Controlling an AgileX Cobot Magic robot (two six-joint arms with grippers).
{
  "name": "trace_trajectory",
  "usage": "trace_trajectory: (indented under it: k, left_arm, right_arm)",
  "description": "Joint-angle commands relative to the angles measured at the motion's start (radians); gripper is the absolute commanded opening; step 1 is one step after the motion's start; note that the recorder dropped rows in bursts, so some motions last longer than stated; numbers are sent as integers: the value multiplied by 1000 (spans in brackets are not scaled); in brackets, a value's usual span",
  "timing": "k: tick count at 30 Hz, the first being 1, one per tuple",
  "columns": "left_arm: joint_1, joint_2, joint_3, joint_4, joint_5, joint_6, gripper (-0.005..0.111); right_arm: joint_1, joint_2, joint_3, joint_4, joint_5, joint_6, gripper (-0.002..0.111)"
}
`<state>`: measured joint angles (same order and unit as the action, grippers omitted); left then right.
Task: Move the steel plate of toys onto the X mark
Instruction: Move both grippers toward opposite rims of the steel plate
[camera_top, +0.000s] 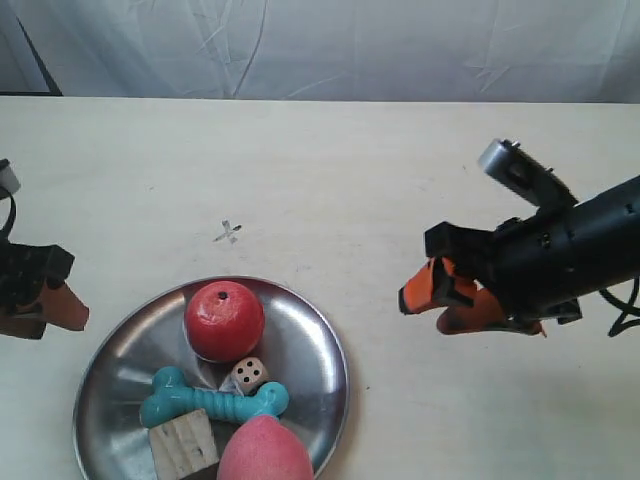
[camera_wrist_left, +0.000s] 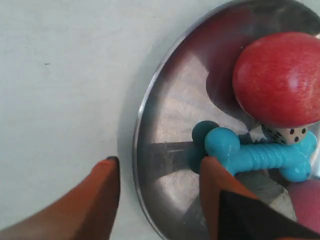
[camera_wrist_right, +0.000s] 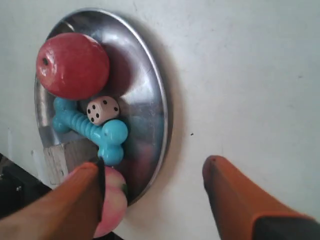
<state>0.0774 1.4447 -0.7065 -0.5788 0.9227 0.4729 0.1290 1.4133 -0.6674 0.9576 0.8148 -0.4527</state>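
The steel plate (camera_top: 310, 340) lies at the table's near edge, and the X mark (camera_top: 229, 232) is just beyond its far rim. It holds a red ball (camera_top: 224, 320), a die (camera_top: 250, 375), a teal bone (camera_top: 210, 402), a wooden cube (camera_top: 183, 445) and a pink egg (camera_top: 263, 450). My left gripper (camera_top: 50, 315) is open beside the plate's left rim. In its wrist view the rim (camera_wrist_left: 145, 150) shows between the fingers (camera_wrist_left: 107, 185). My right gripper (camera_top: 425, 305) is open off the plate's right side. In the right wrist view the plate (camera_wrist_right: 145, 100) and egg (camera_wrist_right: 112, 200) lie by one finger (camera_wrist_right: 85, 195).
A pale cloth backdrop (camera_top: 320, 45) hangs behind the table's far edge. Bare tabletop (camera_top: 400, 180) lies around the X mark and between the plate and the right arm. The frame's lower edge cuts off the plate's near rim.
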Motion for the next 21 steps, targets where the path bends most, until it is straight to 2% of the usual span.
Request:
trace_trajectory:
  k: [1,4,6,9,10,14,17,21]
  left_arm:
    - [0,77,7,-77,-61,57,51]
    - [0,108,-11,-132,-67,231,51]
    - [0,123,-34,-147,-65,286,51]
    - [0,142,-88,-119,-64,291,51]
    - [0,161,-137,-78,-64,291,51]
    - [0,243,-248,-53,-34,291,51]
    - [0,308,-289,-47,12,299,51]
    - [0,408,-312,-41,53,387,51]
  right_arm:
    - [119,35,9,68,-68,17,58]
    - [196,49,15,95,-106,65,58]
    - [252,49,36,100,-160,125,58]
    - [328,45,77,110,-224,205,58]
    - [380,45,107,118,-261,257,58]
    - [489,45,181,236,-345,307,58]
    - [552,45,205,313,-402,307,58]
    - [643,45,214,416,-535,313,58]
